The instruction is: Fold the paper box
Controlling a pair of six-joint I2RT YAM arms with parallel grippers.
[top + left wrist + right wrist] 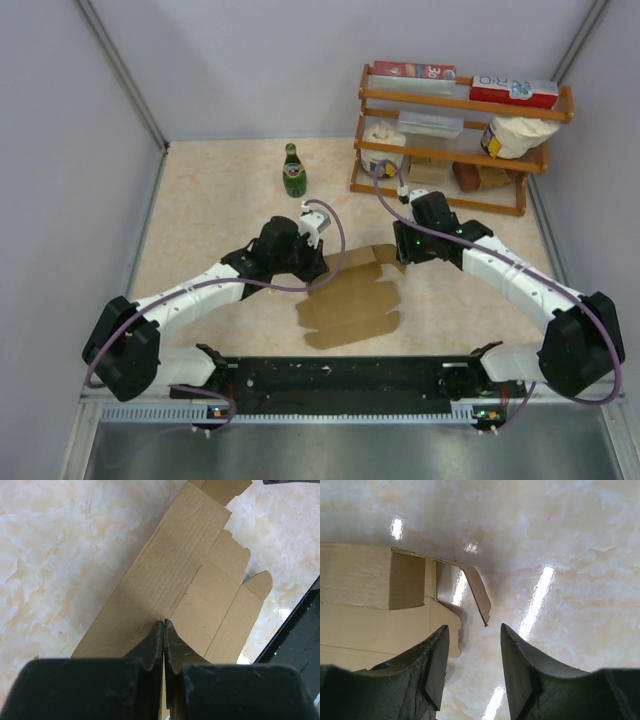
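Observation:
The paper box is a partly folded brown cardboard sheet with flaps, lying on the marble table between my two arms. My left gripper is shut, and its tips are raised at the sheet's left part beside a crease. Nothing shows between its fingers. My right gripper hovers at the sheet's far right end. It is open, and a small raised end flap stands tilted just ahead of the gap between the fingers, untouched. The rest of the sheet lies to that gripper's left.
A green bottle stands at the back, left of centre. A wooden rack with red-and-white cartons, bags and jars fills the back right corner. The black base rail runs along the near edge. Grey walls close in both sides.

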